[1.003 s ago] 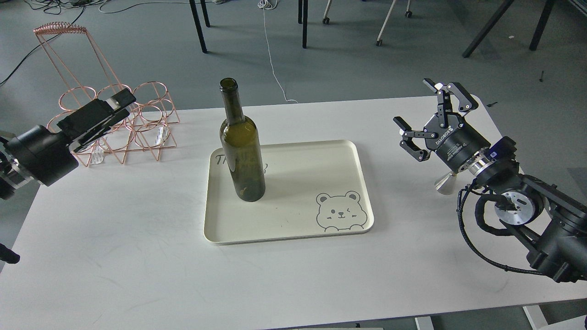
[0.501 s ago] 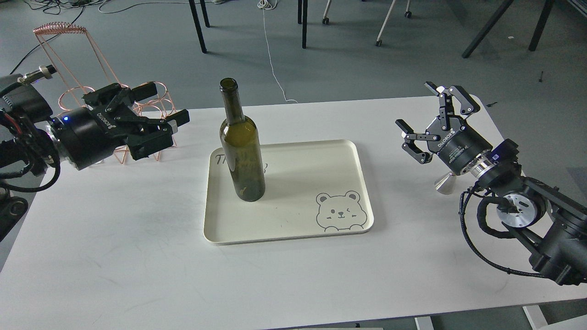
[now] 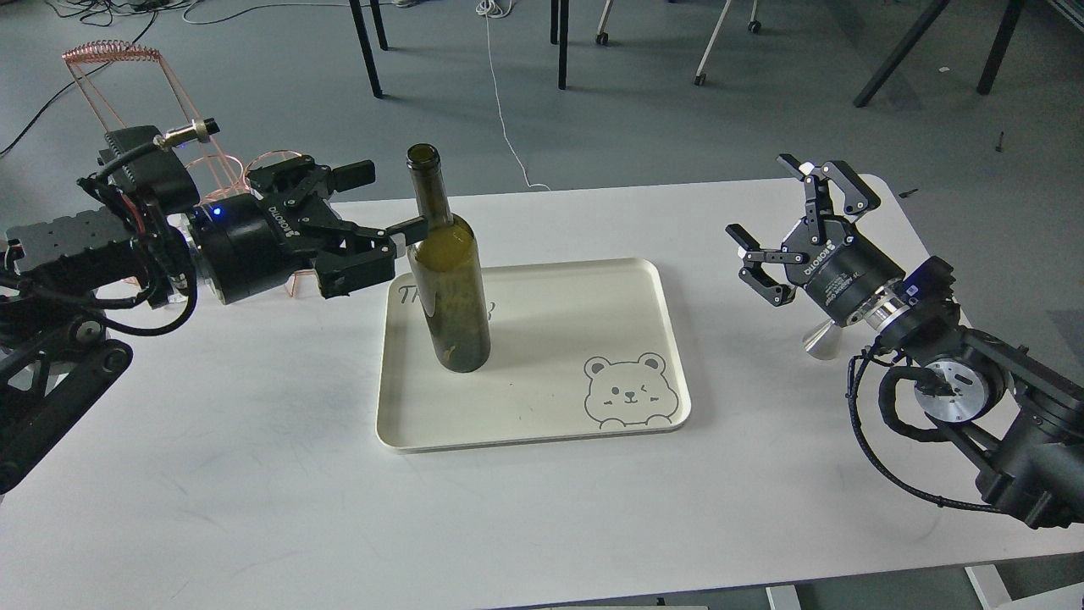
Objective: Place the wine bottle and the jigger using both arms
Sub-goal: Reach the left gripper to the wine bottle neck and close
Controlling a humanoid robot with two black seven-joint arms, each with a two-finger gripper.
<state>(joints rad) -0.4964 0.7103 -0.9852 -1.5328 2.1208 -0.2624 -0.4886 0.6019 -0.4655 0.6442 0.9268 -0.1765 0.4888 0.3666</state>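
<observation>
The wine bottle (image 3: pixel 447 280), dark olive-green, stands upright on the left part of a cream tray (image 3: pixel 576 313). My left gripper (image 3: pixel 385 216) is open just left of the bottle at shoulder height. One of its fingertips (image 3: pixel 413 229) reaches the bottle's shoulder; I cannot tell if it touches. My right gripper (image 3: pixel 775 212) is open and empty above the table's right side, fingers pointing up and left. The steel jigger (image 3: pixel 820 337) stands on the table under my right wrist, and only its lower cone shows.
A copper wire rack (image 3: pixel 110 76) stands at the table's back left, mostly behind my left arm. The tray has a bear drawing (image 3: pixel 628 391) at its front right. Chair legs and a white cable (image 3: pixel 504 110) are on the floor beyond the table.
My left arm has swung right from the wire rack to the bottle, and its gripper has opened. My right gripper has barely shifted. Bottle and tray have not moved.
</observation>
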